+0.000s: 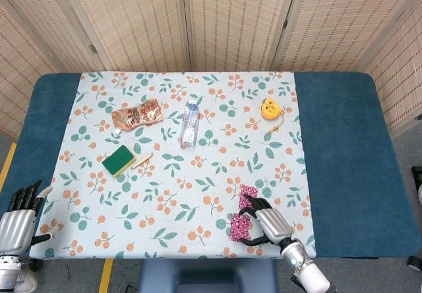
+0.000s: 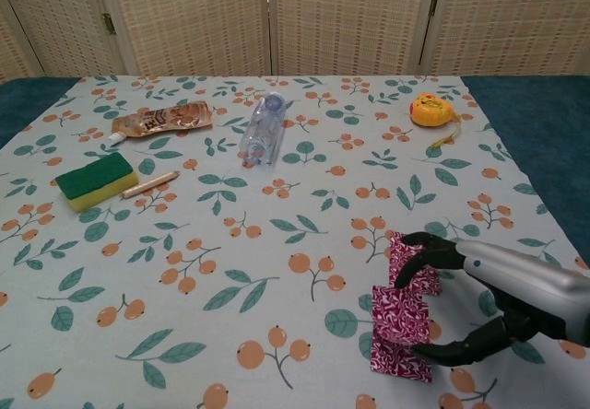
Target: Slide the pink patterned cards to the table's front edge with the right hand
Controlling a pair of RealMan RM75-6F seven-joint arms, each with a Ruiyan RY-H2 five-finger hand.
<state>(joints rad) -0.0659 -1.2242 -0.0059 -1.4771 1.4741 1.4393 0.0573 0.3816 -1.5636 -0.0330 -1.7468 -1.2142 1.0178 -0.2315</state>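
Observation:
Three pink patterned cards [image 2: 401, 313] lie overlapping near the front edge of the floral tablecloth [image 1: 198, 174], right of centre; in the head view the cards [image 1: 240, 226] show partly under my fingers. My right hand [image 2: 502, 298] arches over them from the right, fingers spread. Its fingertips [image 2: 408, 243] touch the rear card and the thumb reaches the front card's corner. In the head view the right hand [image 1: 269, 222] sits close to the table's front edge. My left hand [image 1: 16, 222] hangs off the front left corner, fingers apart, holding nothing.
An orange pouch [image 1: 136, 115], a clear bottle [image 1: 190, 123] lying down, a yellow tape measure [image 1: 270, 109], a green sponge [image 1: 119, 160] and a small wooden stick [image 1: 142, 161] lie further back on the cloth. Blue table surface [image 1: 343, 154] flanks the cloth.

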